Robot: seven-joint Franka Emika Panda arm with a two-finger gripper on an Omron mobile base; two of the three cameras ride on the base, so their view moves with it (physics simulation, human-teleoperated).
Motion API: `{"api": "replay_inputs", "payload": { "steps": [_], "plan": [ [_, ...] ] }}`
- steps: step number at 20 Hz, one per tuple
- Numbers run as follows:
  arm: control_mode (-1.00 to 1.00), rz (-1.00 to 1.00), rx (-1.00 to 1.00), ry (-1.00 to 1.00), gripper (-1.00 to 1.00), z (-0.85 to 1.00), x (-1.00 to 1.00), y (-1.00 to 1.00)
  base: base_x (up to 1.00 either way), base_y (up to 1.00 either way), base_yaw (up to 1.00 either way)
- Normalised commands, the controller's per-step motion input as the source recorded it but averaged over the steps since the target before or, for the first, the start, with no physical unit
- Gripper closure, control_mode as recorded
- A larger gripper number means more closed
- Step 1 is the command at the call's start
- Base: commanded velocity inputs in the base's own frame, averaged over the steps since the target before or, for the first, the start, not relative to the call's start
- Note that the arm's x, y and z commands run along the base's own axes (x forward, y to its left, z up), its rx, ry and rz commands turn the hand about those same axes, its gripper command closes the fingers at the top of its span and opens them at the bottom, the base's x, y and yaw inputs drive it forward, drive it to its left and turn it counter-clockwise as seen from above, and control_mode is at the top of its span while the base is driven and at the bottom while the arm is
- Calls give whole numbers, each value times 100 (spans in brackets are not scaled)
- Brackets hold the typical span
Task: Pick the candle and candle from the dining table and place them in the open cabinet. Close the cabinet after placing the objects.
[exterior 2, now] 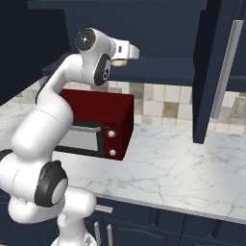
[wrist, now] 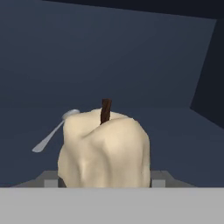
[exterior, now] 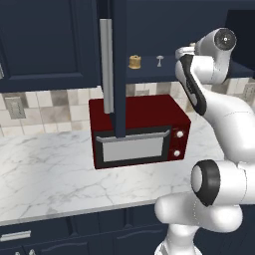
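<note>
The pale cream candle (wrist: 105, 148), with a dark wick, sits between my gripper's (wrist: 104, 176) jaws, which are shut on it. My gripper (exterior 2: 126, 55) reaches into the open dark navy cabinet (exterior 2: 158, 29) above the microwave, with the cream candle (exterior 2: 119, 62) just under the hand. The golden-tan candle (exterior: 134, 62) stands on the cabinet shelf (exterior: 149, 69), left of my hand (exterior: 183, 51). The cabinet door (exterior: 119, 74) stands open, edge-on, with its silver bar handle (exterior: 106, 64) facing left. The dining table is out of view.
A small silver stemmed piece (exterior: 159, 61) stands on the shelf between the golden candle and my hand, and lies just behind the held candle (wrist: 52, 136). A red microwave (exterior: 139, 132) sits on the marble counter (exterior: 45, 174) below the cabinet. The open door (exterior 2: 206, 72) hangs right of my arm.
</note>
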Motion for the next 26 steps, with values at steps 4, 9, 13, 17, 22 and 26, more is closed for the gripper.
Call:
{"api": "replay_inputs", "payload": {
  "steps": [4, 9, 13, 17, 22, 26],
  "plan": [
    [-100, 2, 0, -4, 100, -19, 36, -10, 0, 0, 0],
    [-100, 2, 0, -1, 100, -12, 34, -10, 0, 0, 0],
    [-100, 1, 0, 0, 100, -4, 34, -9, 0, 0, 0],
    [-100, 2, 0, 0, 100, -8, 34, -3, 0, 0, 0],
    [-100, 2, 0, 0, 100, -9, 34, 0, 0, 0, 0],
    [-100, 2, 0, 0, 100, -13, 34, 0, 0, 0, 0]
  ]
}}
